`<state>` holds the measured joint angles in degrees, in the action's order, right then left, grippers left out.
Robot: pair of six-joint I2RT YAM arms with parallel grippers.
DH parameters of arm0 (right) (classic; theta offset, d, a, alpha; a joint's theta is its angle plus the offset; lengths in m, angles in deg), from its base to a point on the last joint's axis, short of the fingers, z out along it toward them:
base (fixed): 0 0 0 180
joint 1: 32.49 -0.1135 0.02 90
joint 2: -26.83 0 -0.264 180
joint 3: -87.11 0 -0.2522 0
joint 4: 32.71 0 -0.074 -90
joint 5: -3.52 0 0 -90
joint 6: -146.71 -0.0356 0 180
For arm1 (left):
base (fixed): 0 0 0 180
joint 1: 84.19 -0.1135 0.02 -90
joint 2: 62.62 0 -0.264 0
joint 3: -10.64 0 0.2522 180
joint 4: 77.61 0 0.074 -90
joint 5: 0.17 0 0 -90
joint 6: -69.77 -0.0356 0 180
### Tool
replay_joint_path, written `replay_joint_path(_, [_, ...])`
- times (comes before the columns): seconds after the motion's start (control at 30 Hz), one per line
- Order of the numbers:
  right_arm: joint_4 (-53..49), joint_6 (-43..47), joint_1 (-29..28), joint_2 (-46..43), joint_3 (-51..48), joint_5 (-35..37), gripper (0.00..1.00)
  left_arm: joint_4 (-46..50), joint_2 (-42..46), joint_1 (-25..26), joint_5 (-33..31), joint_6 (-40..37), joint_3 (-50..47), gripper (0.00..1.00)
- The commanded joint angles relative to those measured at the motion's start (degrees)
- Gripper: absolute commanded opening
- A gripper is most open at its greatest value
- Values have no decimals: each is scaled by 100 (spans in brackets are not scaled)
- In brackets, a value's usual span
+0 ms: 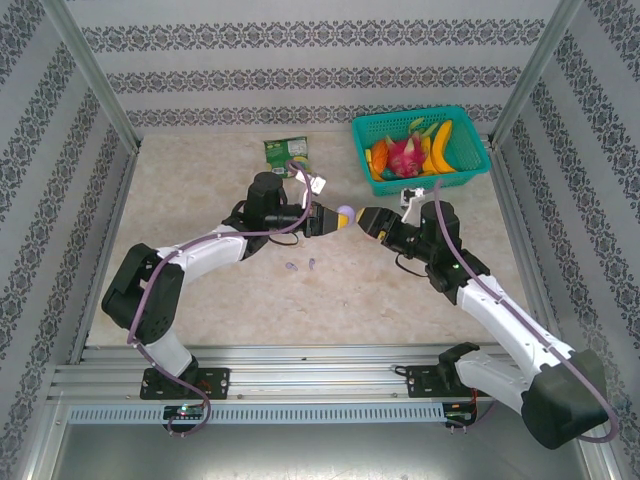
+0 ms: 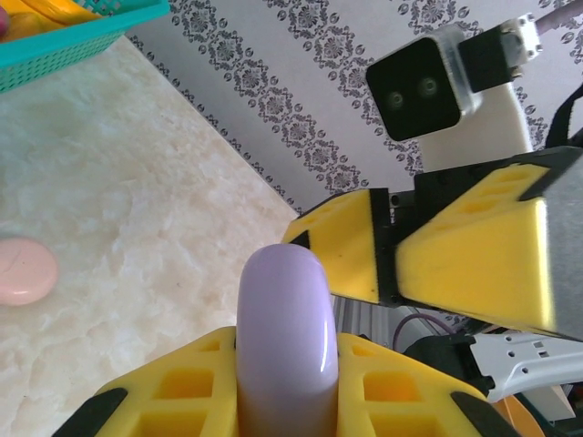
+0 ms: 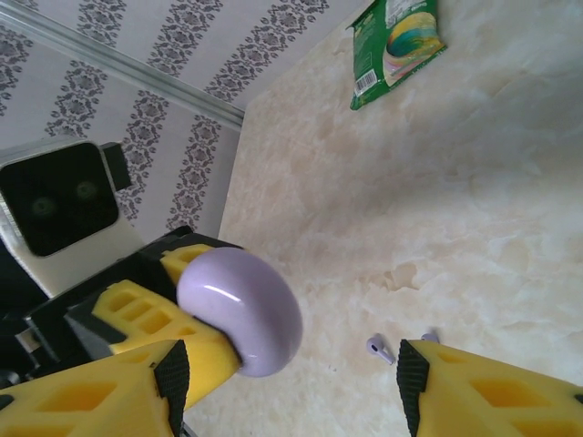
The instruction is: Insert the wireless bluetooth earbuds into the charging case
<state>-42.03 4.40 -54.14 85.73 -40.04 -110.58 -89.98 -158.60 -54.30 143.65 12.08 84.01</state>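
My left gripper [image 1: 330, 219] is shut on a closed lavender charging case [image 1: 345, 213], round and glossy, and holds it up above the table. In the left wrist view the case [image 2: 285, 337] stands edge-on between the yellow fingers. My right gripper [image 1: 368, 220] faces it, open, with its fingers [image 2: 351, 248] close beside the case. In the right wrist view the case [image 3: 241, 309] sits near my right gripper's [image 3: 287, 387] left finger without being clamped. Two lavender earbuds [image 1: 291, 267] [image 1: 313, 263] lie on the table below; one earbud [image 3: 380, 348] shows whole, the other [image 3: 428, 336] half hidden behind a finger.
A teal basket [image 1: 470, 160] of toy fruit stands at the back right. A green packet [image 1: 285, 150] lies at the back centre. A closed pale pink case [image 2: 23, 271] rests on the table. Patterned walls and metal posts ring the table.
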Motion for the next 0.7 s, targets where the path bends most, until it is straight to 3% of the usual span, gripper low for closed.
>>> replay_joint_path(0.0, [-16, 125, -75, 22, -86, -125, 64, -96, -74, -24, 102, -114, 203, 0])
replay_joint_path(0.43, [144, 227, -185, 592, 72, -55, 62, -96, -46, -27, 163, -85, 267, 0])
replay_joint_path(0.67, [350, 117, 239, 783, -29, -10, 59, -120, 39, -26, 224, -81, 167, 0])
